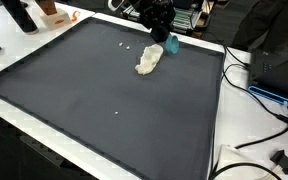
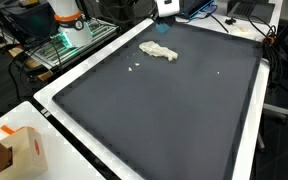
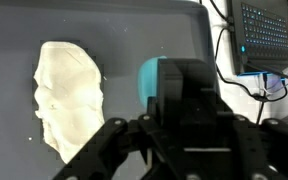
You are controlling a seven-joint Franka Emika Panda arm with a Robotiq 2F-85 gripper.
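cream flattened soft dough or clay | looks light, pliable; best pinched at a raised edge | black gripper (image 1: 164,36) near it, on the blue object, finger opening cannot be told

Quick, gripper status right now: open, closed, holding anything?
Gripper: how far open cannot be told, but holding the blue object beside the white dough or clay.
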